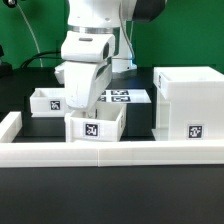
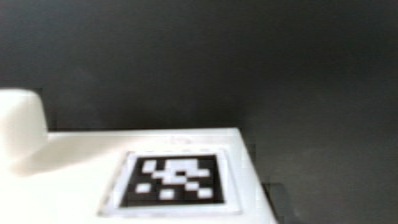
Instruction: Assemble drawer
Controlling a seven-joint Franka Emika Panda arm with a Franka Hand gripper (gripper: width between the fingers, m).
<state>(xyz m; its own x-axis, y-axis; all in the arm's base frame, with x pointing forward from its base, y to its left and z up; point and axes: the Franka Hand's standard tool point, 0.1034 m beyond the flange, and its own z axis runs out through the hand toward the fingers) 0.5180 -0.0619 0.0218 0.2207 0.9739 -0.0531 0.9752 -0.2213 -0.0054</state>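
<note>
The tall open-fronted box shell (image 1: 188, 105) stands at the exterior view's right. One small tray (image 1: 97, 123) sits at the front middle, just behind the low wall, with its tag facing out. The second tray (image 1: 46, 100) sits further back at the left. My gripper (image 1: 76, 103) hangs low over the front tray's left rear corner, and its fingertips are hidden there. The wrist view is blurred. It shows a white tagged surface (image 2: 175, 180) very close and a rounded white part (image 2: 18, 125) beside it, with dark table beyond. The fingers do not show clearly.
The marker board (image 1: 127, 97) lies flat behind the front tray, between the arm and the box shell. A long low white wall (image 1: 110, 152) borders the table's front and runs up at the left (image 1: 8, 125). The table is black.
</note>
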